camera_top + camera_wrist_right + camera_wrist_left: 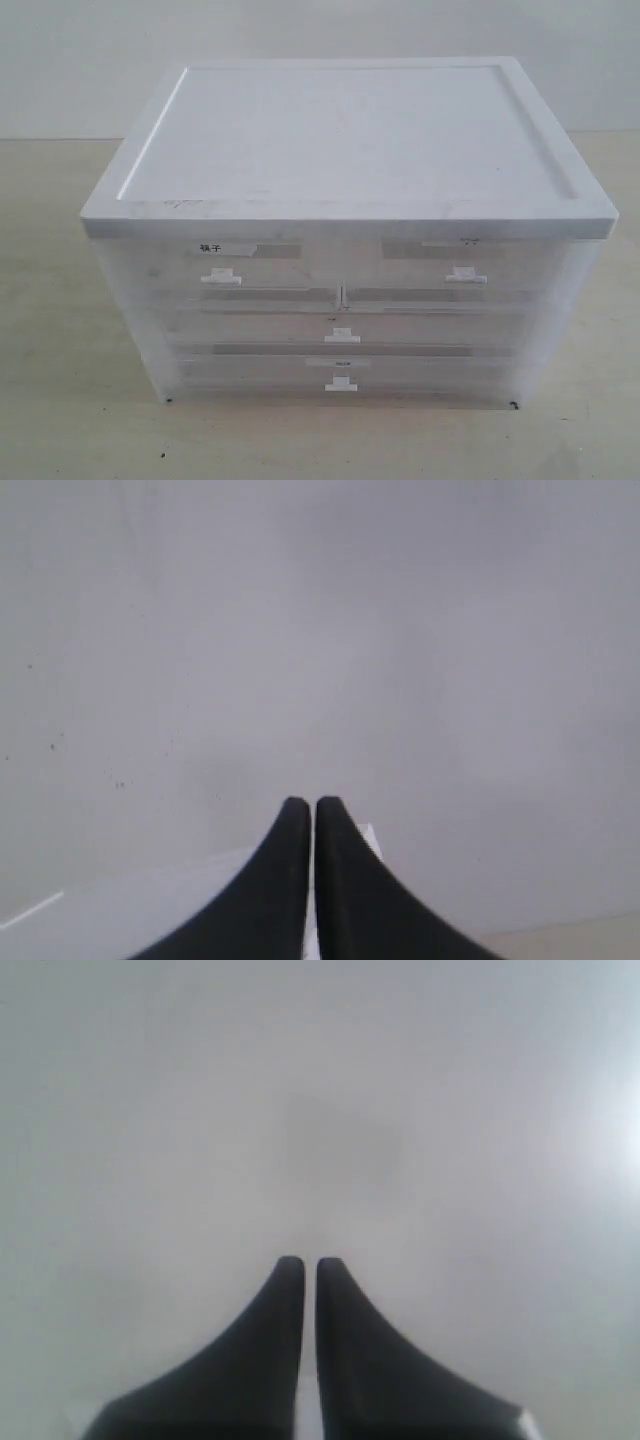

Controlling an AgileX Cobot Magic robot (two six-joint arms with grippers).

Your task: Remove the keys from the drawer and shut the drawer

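The drawer (462,262) is the top right, half-width one of a clear plastic cabinet. It has a small white tab handle (465,275) and a faintly scribbled label, and it is pushed fully in. The keys are hidden; nothing of them shows through the cloudy front. Neither arm appears in the exterior view. In the left wrist view my left gripper (303,1263) is shut with nothing between its dark fingers, facing a blank grey surface. My right gripper (305,803) is likewise shut and empty over a pale surface.
The cabinet has a flat white top (350,130) with a raised rim. Its top left drawer (225,262) carries a bold black label. Two full-width drawers (342,325) sit below, all pushed in. The cabinet stands on a beige table (60,390).
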